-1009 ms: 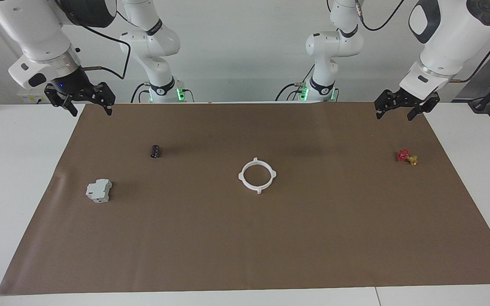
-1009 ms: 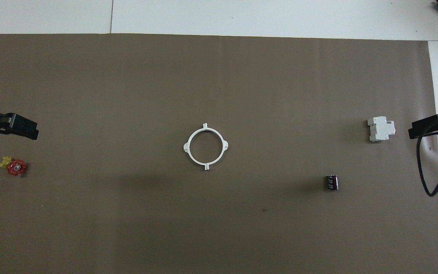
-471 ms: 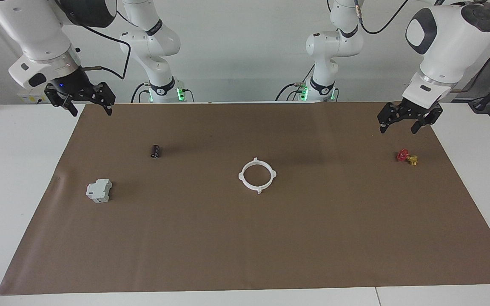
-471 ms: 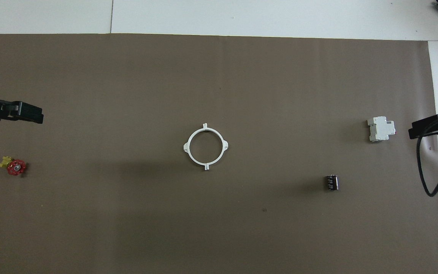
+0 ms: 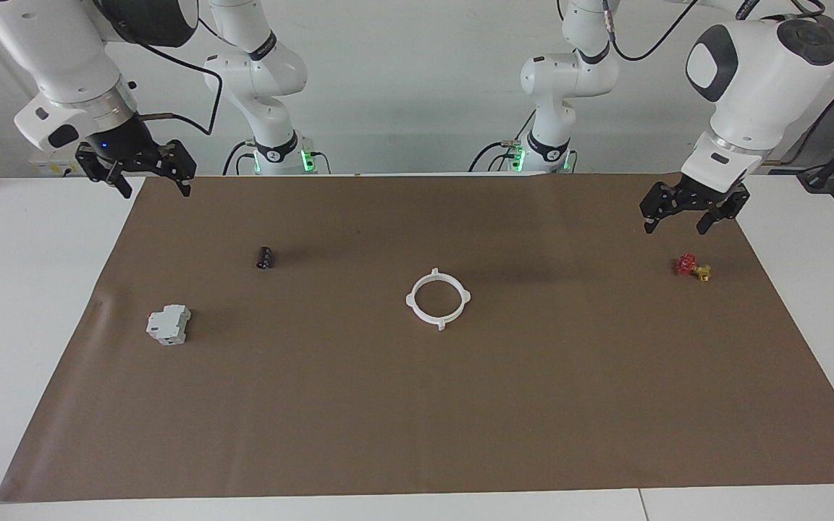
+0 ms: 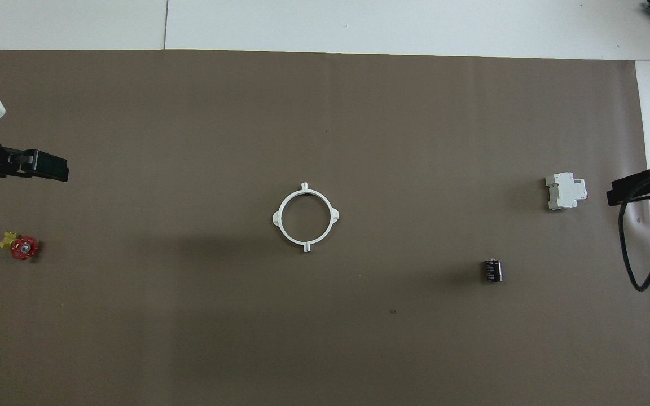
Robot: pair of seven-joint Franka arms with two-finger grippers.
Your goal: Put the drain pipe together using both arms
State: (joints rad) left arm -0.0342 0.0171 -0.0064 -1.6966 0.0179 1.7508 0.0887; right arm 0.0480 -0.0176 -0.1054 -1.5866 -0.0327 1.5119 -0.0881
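Drain pipe joined as a flat ring, mid-mat, open room all around.
Left gripper hangs spread and empty over the mat edge near the red-and-yellow valve; right gripper, spread and empty, waits over the mat's corner.

Bare mat rings drain pipe; valve, capacitor, block well apart.

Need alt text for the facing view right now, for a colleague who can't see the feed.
A white drain pipe ring lies joined at the middle of a brown mat, untouched. The left gripper hangs open in the air above a red-and-yellow valve piece; the right gripper waits open at the mat's corner, with a grey-white block and black cylinder nearby.
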